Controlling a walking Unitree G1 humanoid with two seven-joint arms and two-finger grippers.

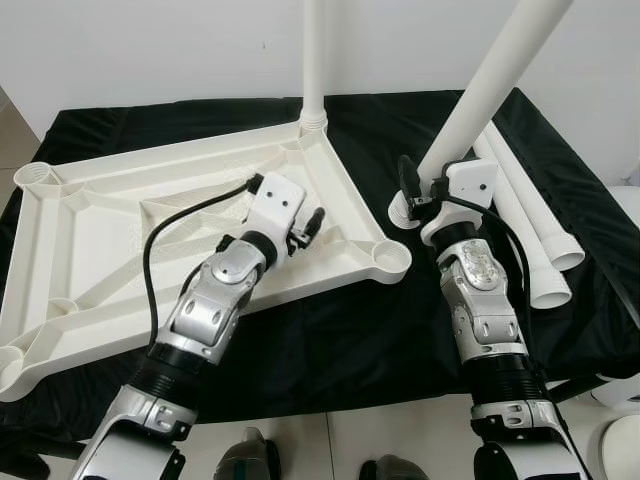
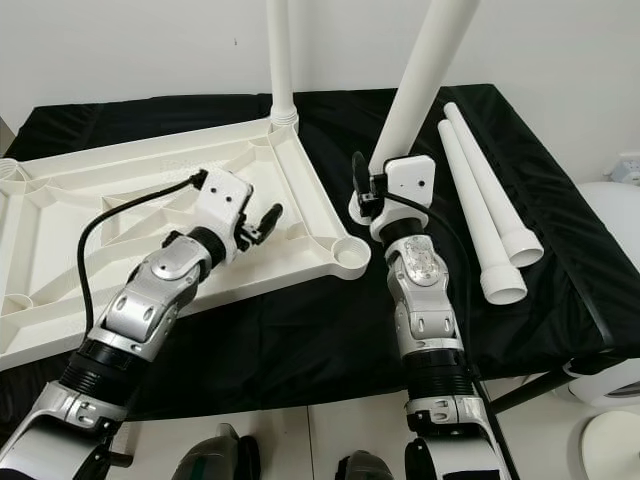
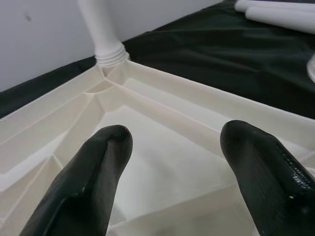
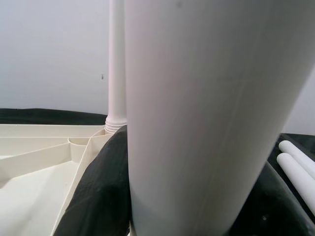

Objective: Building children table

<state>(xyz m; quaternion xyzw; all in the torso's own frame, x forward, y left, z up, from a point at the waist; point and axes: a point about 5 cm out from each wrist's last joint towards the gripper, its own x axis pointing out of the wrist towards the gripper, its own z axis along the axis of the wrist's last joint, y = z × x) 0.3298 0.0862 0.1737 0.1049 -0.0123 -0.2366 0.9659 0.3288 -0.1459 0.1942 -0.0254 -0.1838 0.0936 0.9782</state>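
Tabletop: lies upside down on the black-covered counter, filling its left half.
Fitted leg: stands upright in the tabletop's far corner socket.
Held leg: tilted, its lower end just beside the tabletop's near right corner socket.
Right gripper: clamped on the held leg near its base.
Left gripper: fingers spread, over the tabletop's right part, holding nothing.
Spare legs: two, lying along the counter's right edge.
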